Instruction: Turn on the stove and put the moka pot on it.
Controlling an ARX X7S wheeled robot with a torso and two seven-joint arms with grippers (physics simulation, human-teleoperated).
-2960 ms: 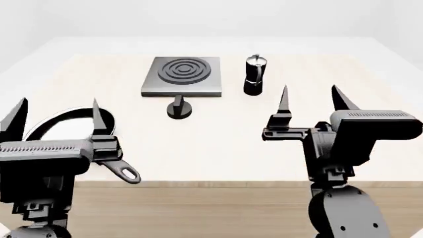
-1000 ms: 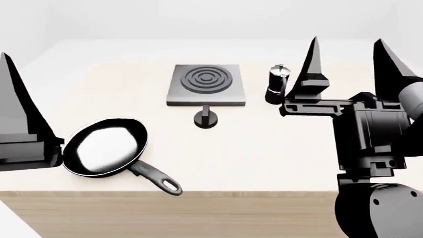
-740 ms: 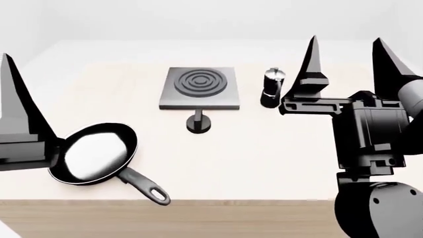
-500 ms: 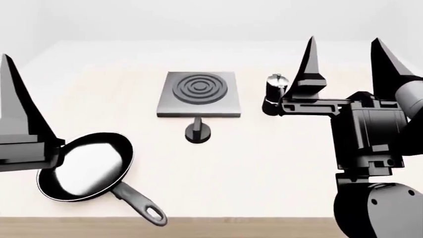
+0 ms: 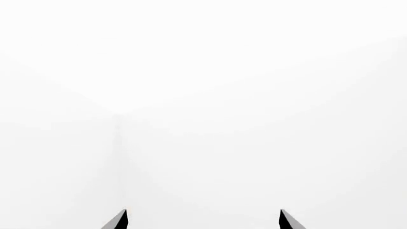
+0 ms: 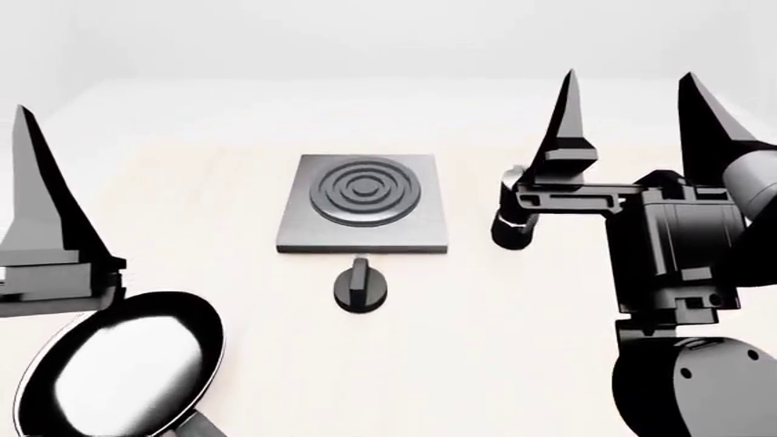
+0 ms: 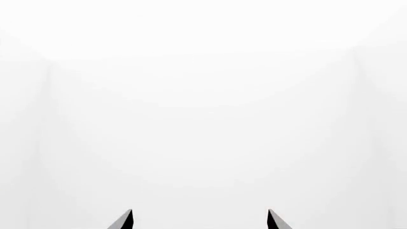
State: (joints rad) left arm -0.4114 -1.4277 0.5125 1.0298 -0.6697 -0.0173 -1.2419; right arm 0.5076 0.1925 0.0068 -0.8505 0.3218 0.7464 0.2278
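While the moka pot (image 6: 511,228) stands behind it, the right hand (image 6: 631,100) gapes wide, holding nothing.

The robot's matte black right gripper (image 6: 631,91) carries two long, tapering, blade-like fingers that end in sharp points, mounted on a flat crossbar ahead of a blocky, stepped black wrist housing (image 6: 674,241). Below it sits a rounded dark grey joint casing (image 6: 686,387) dotted with small pale screw heads. The black left gripper (image 5: 202,220) shows the same pointed wedge finger (image 6: 43,196) above a slab-shaped black base.
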